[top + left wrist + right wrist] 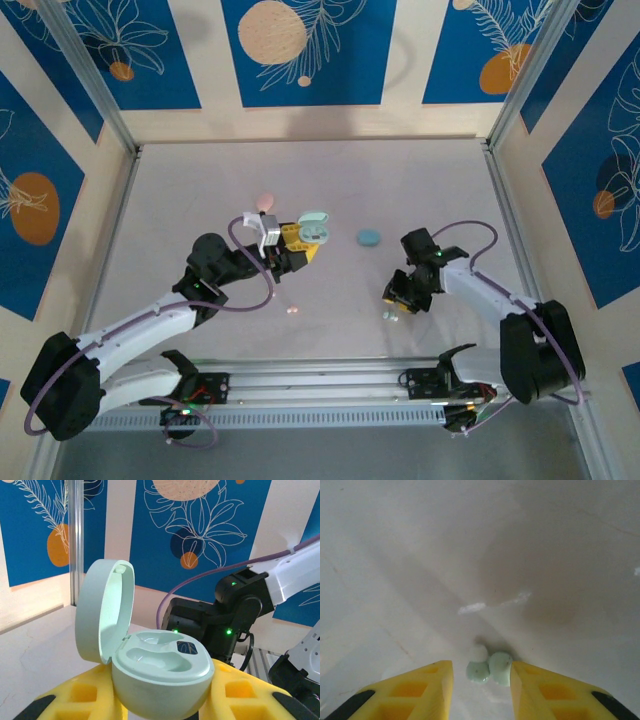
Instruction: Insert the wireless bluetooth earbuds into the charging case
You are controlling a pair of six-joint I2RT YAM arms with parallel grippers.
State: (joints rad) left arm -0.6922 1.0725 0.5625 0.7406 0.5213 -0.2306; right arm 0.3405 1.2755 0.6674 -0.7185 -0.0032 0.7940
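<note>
Right gripper (481, 664) at the tabletop, its yellow fingers flanking two small mint-green plastic earbuds (491, 671); task judged at the pick-up stage, nothing inserted yet
Its jaws stand narrow, the right finger touching a bud, but they do not pinch yet. To the left, the left gripper (292, 243) is pinching a rounded mint-green charging case (160, 667), lid swung open, both moulded sockets empty. Lifting the buds, carrying them left and seating each one are all left to do. A tiny pink bud (292, 310) lies loose on the white table (420, 180) near the arms
</note>
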